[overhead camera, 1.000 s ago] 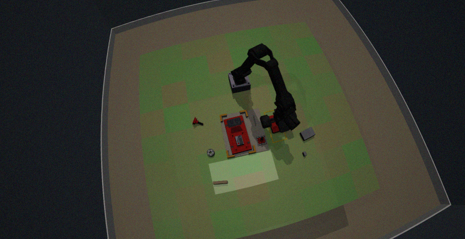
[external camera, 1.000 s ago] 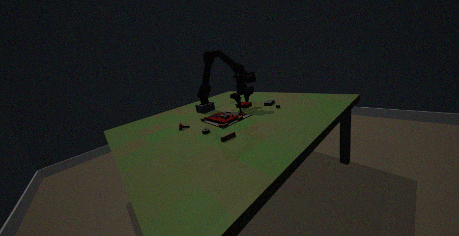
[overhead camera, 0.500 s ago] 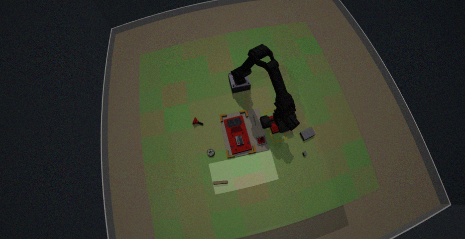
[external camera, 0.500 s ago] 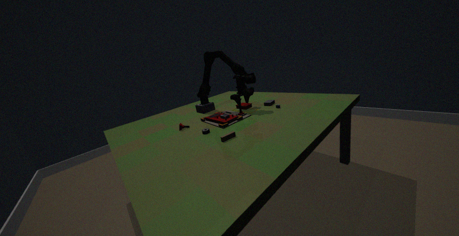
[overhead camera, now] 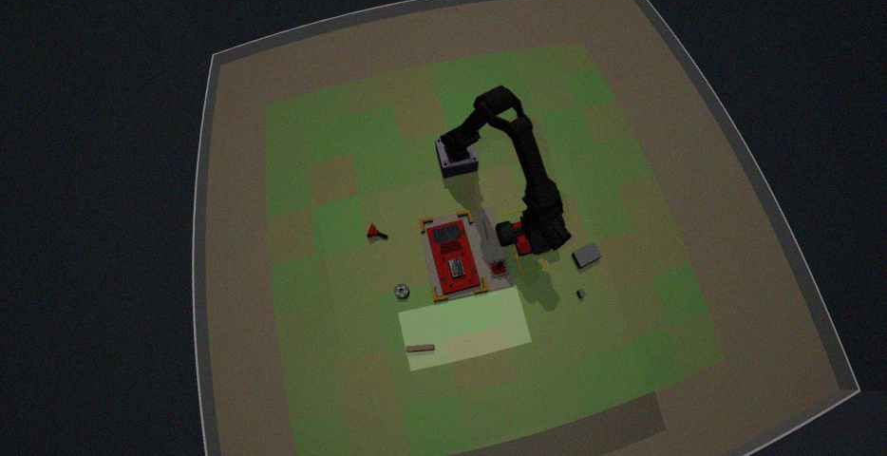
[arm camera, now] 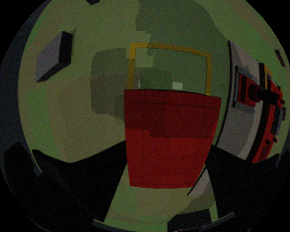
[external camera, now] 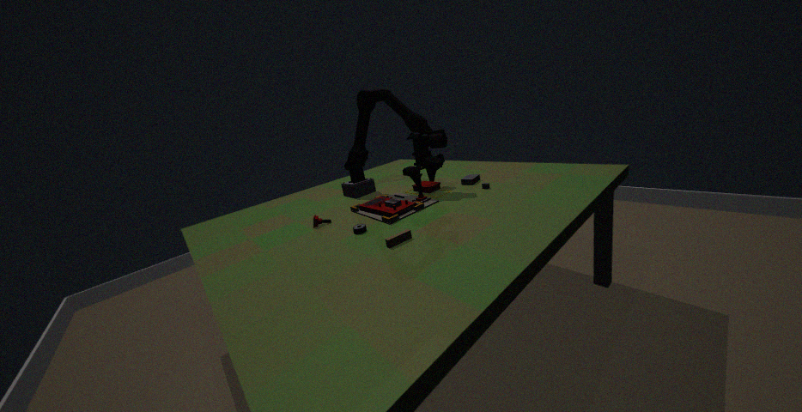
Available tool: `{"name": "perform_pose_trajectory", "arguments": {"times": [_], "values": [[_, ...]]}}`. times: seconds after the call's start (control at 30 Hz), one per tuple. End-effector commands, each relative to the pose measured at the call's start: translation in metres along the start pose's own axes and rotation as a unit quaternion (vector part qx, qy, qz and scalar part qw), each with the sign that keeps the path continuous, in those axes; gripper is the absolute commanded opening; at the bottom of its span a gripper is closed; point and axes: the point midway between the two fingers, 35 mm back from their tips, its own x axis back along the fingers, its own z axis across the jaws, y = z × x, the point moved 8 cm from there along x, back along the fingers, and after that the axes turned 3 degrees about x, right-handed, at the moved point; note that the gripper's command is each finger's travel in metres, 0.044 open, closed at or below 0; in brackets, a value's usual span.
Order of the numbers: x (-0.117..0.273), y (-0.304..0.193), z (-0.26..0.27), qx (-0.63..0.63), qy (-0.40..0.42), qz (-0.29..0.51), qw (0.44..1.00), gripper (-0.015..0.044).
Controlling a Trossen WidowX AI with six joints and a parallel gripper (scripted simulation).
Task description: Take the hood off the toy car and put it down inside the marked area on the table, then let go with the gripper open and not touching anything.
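Dark walls surround a bench patterned in green and tan patches, dimly lit except for one pale bright patch visible from above. The flat red hood panel is off the red toy car, which rests apart from the pincer on a grey board, its engine bay exposed.

Removal is complete. The hood is between the pincer's fingers, which are clamped on its opposite sides. It is over the yellow-outlined marked area, part of whose outline shows beyond the panel in the wrist view. The hood appears level and at or very near the surface; contact cannot be confirmed, nor can full containment within the outline. Remaining, in my judgement: settle the panel, verify its fit, open the fingers and withdraw without contact.

The black jointed arm rises from its base, bends high at the elbow and slopes down to the wrist, with the pincer directed downward. A grey rectangular block lies apart from the pincer, on the side away from the car.
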Motion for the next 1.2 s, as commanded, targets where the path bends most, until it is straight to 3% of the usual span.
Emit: {"name": "perform_pose_trajectory", "arguments": {"times": [0.0, 0.47, 1.0, 1.17], "values": [[-0.002, 0.000, 0.000, -0.003, 0.002, 0.000, 1.000, 0.0000], [-0.009, 0.000, 0.000, -0.003, 0.002, 0.000, 1.000, 0.0000], [-0.007, 0.000, 0.000, 0.000, 0.000, 0.000, 1.000, 0.0420], [0.025, 0.002, 0.000, 0.000, 0.001, -0.001, 1.000, 0.0440]]}}
